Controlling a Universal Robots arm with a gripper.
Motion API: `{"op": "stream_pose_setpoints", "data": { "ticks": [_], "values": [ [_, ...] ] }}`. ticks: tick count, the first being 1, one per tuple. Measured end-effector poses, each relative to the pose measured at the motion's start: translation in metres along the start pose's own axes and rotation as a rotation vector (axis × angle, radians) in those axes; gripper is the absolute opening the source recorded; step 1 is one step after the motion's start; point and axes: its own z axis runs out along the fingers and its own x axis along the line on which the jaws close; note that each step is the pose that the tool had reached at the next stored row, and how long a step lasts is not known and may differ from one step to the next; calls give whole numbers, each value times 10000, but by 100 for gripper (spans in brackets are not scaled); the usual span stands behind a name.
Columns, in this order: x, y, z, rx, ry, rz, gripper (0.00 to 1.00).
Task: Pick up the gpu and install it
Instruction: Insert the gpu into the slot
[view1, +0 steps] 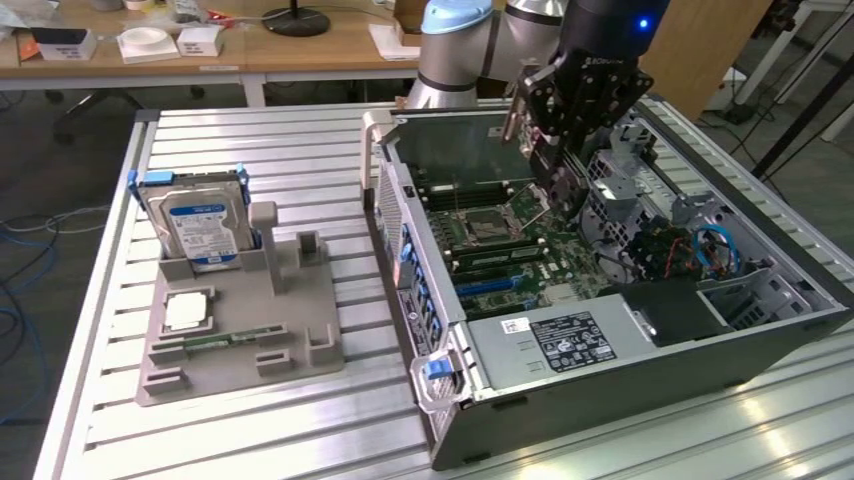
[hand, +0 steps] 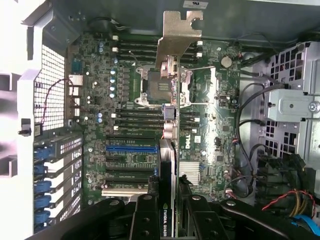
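My gripper (hand: 167, 217) is shut on the gpu (hand: 170, 165), a thin black card seen edge-on, with its silver end bracket (hand: 177, 35) at the far end. A black finger (hand: 145, 215) presses on each side of the card. In the exterior view the gripper (view1: 571, 150) hangs over the open computer case (view1: 400, 230), and the gpu (view1: 561, 195) points down at the green motherboard (view1: 507, 240) without touching it. A blue expansion slot (hand: 130, 148) lies beside the card's line.
A grey holder (view1: 240, 340) on the slatted metal table (view1: 307, 150) carries a silver hard drive (view1: 200, 225), a processor (view1: 187, 310) and a green memory stick (view1: 220, 342). Cables (view1: 707, 250) and a drive cage (view1: 641, 190) crowd the case's far side.
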Motion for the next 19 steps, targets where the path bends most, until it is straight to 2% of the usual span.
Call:
{"op": "stream_pose_setpoints", "data": {
  "ticks": [19],
  "values": [
    [0,10,26,-30,9,-725,26]
  ]
}}
